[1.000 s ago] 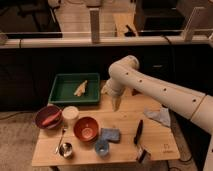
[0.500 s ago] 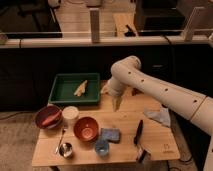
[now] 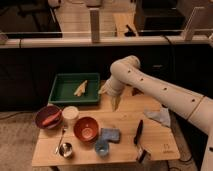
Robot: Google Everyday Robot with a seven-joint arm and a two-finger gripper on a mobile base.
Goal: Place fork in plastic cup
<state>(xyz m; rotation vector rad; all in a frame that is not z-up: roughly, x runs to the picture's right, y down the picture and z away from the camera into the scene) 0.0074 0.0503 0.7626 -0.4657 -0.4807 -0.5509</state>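
Fork (image 3: 60, 140): flat on the surface (image 3: 127, 119) between maroon bowl (image 3: 47, 116) and orange bowl (image 3: 86, 128), long axis roughly front-to-back, well apart from the gripper (image 3: 115, 103), which hangs farther back beside the green tray (image 3: 65, 92); not grasped.

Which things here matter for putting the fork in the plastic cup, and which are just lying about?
For the job: fork; white cup or small blue cup (unclear which is meant); gripper, hanging over the table by the green tray.

Lying about: green tray, red bowl, orange bowl, blue sponge, black utensil, cloth, metal cup.
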